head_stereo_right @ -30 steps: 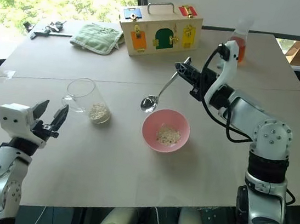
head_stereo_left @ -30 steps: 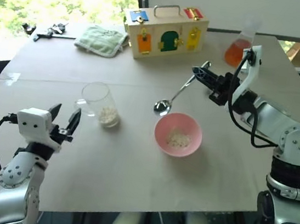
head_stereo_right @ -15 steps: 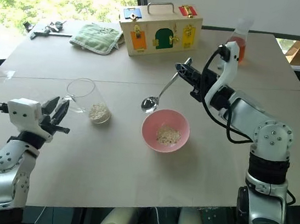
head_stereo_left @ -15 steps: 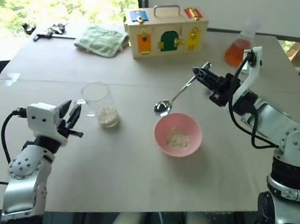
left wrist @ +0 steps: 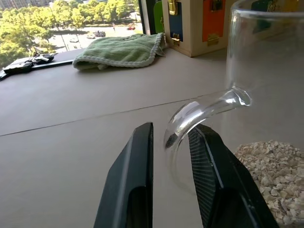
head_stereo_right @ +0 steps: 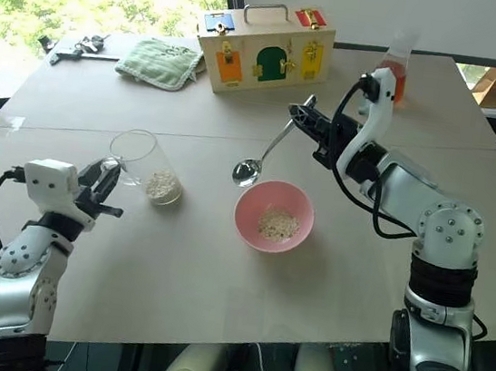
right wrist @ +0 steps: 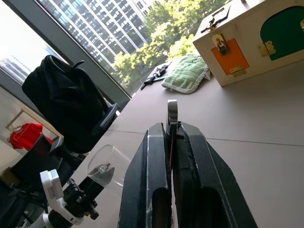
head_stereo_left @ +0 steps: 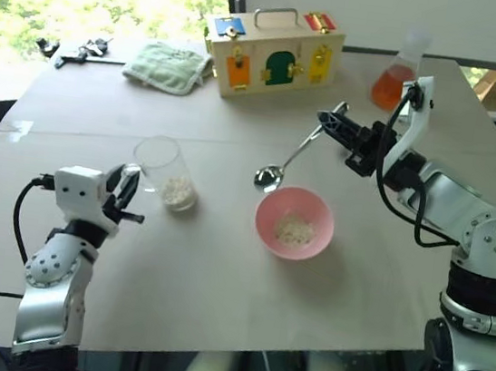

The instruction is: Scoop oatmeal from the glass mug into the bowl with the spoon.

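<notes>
While the left gripper [left wrist: 171,152] is hovering low over the tabletop [head_stereo_left: 213,309], its jaws are standing a little apart on either side of the glass mug's [head_stereo_left: 162,171] curved handle; whether the fingers [left wrist: 130,185] are already pressing on the glass cannot be told. Just past those jaws, the mug is standing upright with a small heap of oatmeal [left wrist: 266,166] lying at its bottom. Further toward the right gripper [head_stereo_left: 336,124], the pink bowl [head_stereo_left: 294,223] is sitting on the tabletop, well apart from the mug, with some pale oatmeal showing inside it. Above the bowl's far rim, the spoon [head_stereo_left: 288,160] is hanging aslant, its small oval end lowest and its handle running up into the right gripper. Those jaws are pressing together on the top of the handle, holding the spoon clear of the tabletop. Beyond the right jaws, a wooden box [head_stereo_left: 273,53] and a flask of orange liquid [head_stereo_left: 395,80] are standing; a green cloth [head_stereo_left: 168,66] is lying beside the box.
</notes>
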